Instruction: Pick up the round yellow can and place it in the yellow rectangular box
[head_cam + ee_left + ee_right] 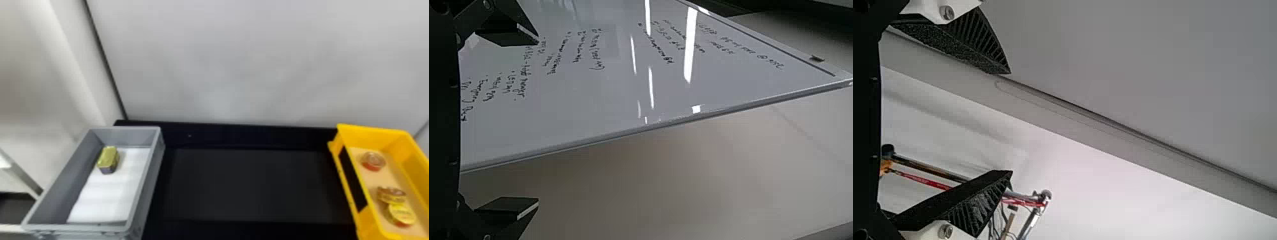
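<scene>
Left gripper (538, 122) and right gripper (1011, 123) are spread; park both. The round yellow can (402, 214) (apparently boxed already) needs no nudge

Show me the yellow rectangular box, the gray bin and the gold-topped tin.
Yellow rectangular box (372, 138): head view, on its far wall.
Gray bin (129, 137): head view, on its far wall.
Gold-topped tin (109, 155): head view, on its top.

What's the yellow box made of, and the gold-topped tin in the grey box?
The yellow box looks like smooth plastic: one even colour, thick moulded-looking rim. The gold-topped tin is probably metal, with a golden sheen on top, though I can't be sure.
</scene>
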